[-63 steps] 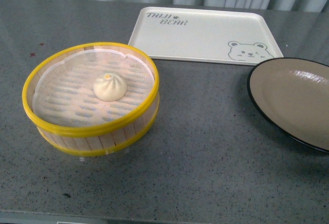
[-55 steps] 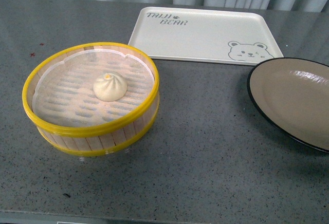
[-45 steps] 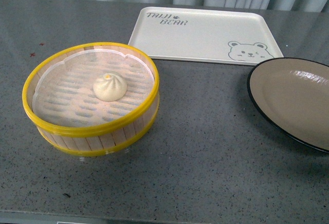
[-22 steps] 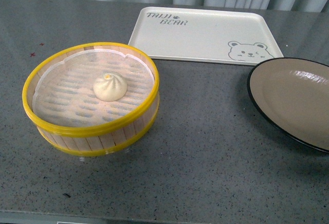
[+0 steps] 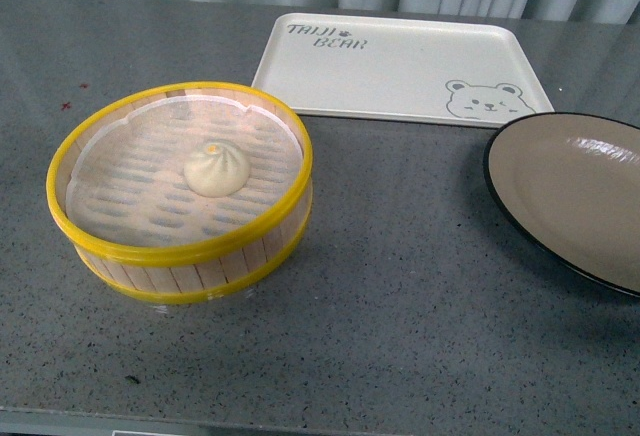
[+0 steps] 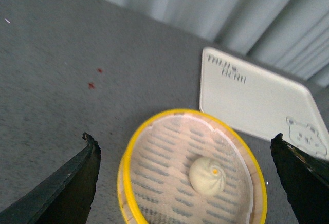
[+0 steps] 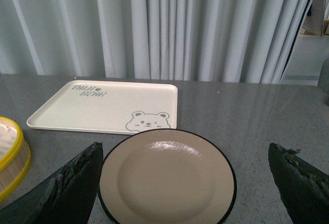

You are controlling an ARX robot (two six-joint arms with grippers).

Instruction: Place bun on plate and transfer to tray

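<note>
Front view takes in a grey speckled table (image 5: 400, 296). On the robot's left side stands a round bamboo steamer basket (image 5: 190, 261) with yellow rims. The bun (image 5: 216, 169) sits upright on the white liner inside it, near the middle, its pleated top and small yellow dot facing up. The tray (image 5: 400, 66) lies flat farther back, behind and to the right of the basket, with its "TAIJI BEAR" lettering at the far left corner and the bear face at the near right corner. The plate (image 5: 565, 191) rests on the table at the right, near the tray's near right corner and well apart from the basket; it is empty and partly cut off by the picture's edge. Left wrist view looks down on the basket and bun, which show between the two dark fingers (image 6: 67, 188) of the left gripper (image 6: 182, 136); these are spread wide apart and hold nothing. A few red specks (image 6: 91, 85) mark the table beside the basket. Right wrist view shows the right gripper (image 7: 183, 145) likewise gaping, its fingers (image 7: 72, 183) far apart with the plate framed between them. The tray lies just behind the plate, and pale curtains (image 7: 180, 29) hang at the back of the table.
</note>
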